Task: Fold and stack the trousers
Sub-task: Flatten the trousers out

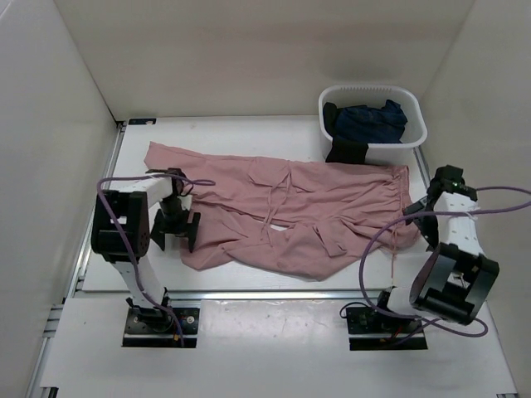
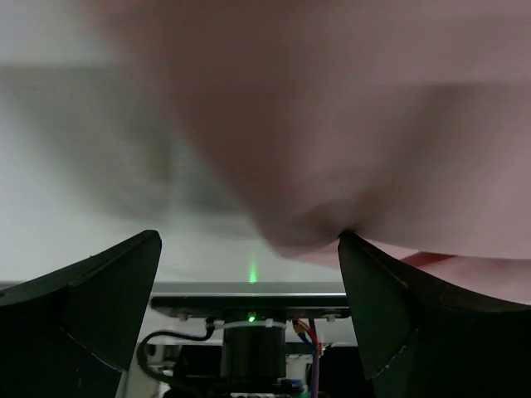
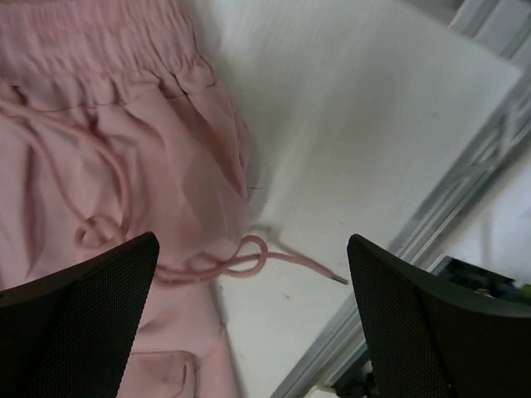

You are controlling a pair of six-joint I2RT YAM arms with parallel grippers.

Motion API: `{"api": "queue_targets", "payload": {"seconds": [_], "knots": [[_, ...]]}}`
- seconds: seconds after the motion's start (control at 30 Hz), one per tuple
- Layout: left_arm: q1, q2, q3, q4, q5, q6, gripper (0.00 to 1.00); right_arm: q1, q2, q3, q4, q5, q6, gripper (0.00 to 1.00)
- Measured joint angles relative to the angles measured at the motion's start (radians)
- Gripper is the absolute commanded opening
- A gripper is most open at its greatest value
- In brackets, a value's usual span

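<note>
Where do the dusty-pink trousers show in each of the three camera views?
Top external: the trousers lie spread across the middle of the table, in front of the white basket.
Left wrist: the trousers are blurred pink cloth filling the upper right, close to the lens.
Right wrist: the trousers cover the left half, drawstring trailing right.
Shared landmark: the white table.

Bright, even, diffuse light fills the overhead view, and the white table carries only soft shadows along the near edge of the trousers. In the left wrist view the pink cloth is a close, unfocused smear, and a green lamp glows below it. The right wrist view is sharp at the drawstring, and the bare table beyond it is streaked.
</note>
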Motion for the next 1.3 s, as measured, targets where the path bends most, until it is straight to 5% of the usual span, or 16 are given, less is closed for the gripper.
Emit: {"api": "queue_targets", "payload": {"seconds": [0.13,0.17,0.2,0.23,0.27,0.3,0.33,0.43,0.6,0.77,1.03,1.1,1.13,1.27,1.3], "knots": [[-0.065,0.049,-0.031,0.017,0.031,0.0,0.99,-0.021,0.097,-0.082,0.101,-0.091,0.027,0.96],[-0.073,0.051,-0.034,0.014,0.032,0.0,0.9,-0.024,0.125,-0.085,0.125,-0.113,0.032,0.94],[-0.079,0.056,-0.034,0.009,0.037,-0.003,0.77,-0.025,0.153,-0.085,0.15,-0.129,0.035,0.84],[-0.081,0.064,-0.034,0.0,0.042,-0.004,0.35,-0.025,0.181,-0.085,0.174,-0.143,0.037,0.76],[-0.083,0.072,-0.034,-0.011,0.047,-0.01,0.14,-0.024,0.206,-0.085,0.192,-0.149,0.039,0.66],[-0.085,0.08,-0.035,-0.023,0.056,-0.007,0.14,-0.024,0.226,-0.085,0.206,-0.156,0.042,0.56],[-0.085,0.087,-0.038,-0.036,0.067,-0.004,0.14,-0.024,0.238,-0.085,0.213,-0.161,0.04,0.28],[-0.076,0.069,-0.062,-0.035,0.061,-0.005,0.14,-0.024,0.239,-0.085,0.215,-0.162,0.056,0.0],[0.077,-0.101,-0.113,0.061,-0.137,-0.004,0.14,-0.024,0.082,-0.11,0.156,-0.163,0.088,0.0],[0.303,-0.317,0.04,0.066,-0.22,-0.024,0.14,-0.001,-0.234,-0.119,-0.024,-0.264,0.141,0.0],[0.315,-0.384,0.09,0.019,-0.325,-0.023,0.14,0.004,-0.308,-0.183,-0.108,-0.324,0.196,0.0],[0.323,-0.388,-0.015,0.035,-0.341,-0.023,0.24,0.004,-0.315,-0.198,-0.114,-0.298,0.208,0.0],[0.33,-0.389,-0.082,0.037,-0.35,-0.017,0.48,0.003,-0.328,-0.211,-0.114,-0.282,0.216,0.0],[0.38,-0.38,-0.34,0.058,-0.38,-0.002,0.66,-0.006,-0.376,-0.289,-0.102,-0.201,0.24,0.0],[0.399,-0.38,-0.366,0.046,-0.375,-0.002,0.78,-0.009,-0.377,-0.311,-0.103,-0.188,0.245,0.0]]}}
